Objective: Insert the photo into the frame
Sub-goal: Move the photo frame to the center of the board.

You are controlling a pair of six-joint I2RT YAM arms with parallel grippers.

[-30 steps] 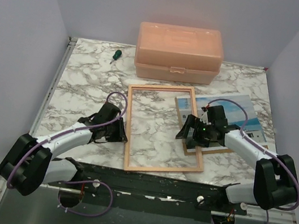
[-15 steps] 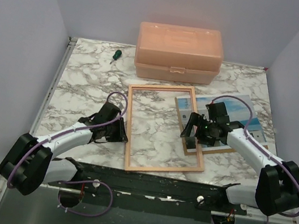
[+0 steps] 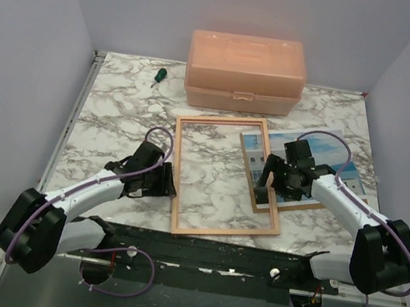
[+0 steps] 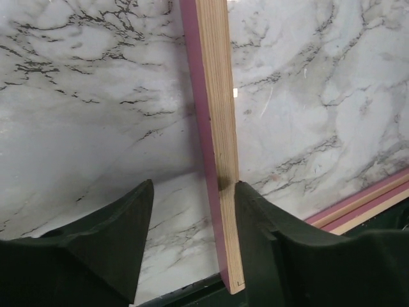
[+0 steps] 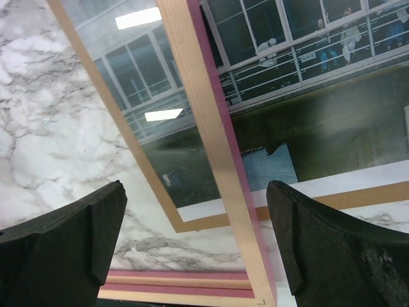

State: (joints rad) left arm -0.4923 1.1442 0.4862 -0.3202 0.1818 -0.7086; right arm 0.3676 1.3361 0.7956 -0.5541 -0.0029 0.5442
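Observation:
The frame (image 3: 222, 119) lies flat mid-table with its pale wood back up. Its left rail (image 4: 217, 128) runs between the fingers of my left gripper (image 4: 193, 185) (image 3: 169, 183). The right finger (image 4: 255, 217) rests against that rail, while the left finger stands apart, so the jaws are open. The photo (image 3: 327, 154) (image 5: 287, 96) lies on a brown backing board (image 3: 298, 207), partly under the frame's right rail (image 5: 204, 128). My right gripper (image 5: 195, 192) (image 3: 267, 181) hovers wide open astride that rail and holds nothing.
A peach plastic box (image 3: 246, 70) stands at the back of the table. A small green-handled screwdriver (image 3: 157, 75) lies to its left. The frame's near rail (image 3: 224, 230) sits close to the table's front edge.
My left gripper's jaws have opened off the frame's left rail. The right gripper has shifted a little to the right and away from me over the frame's right rail.

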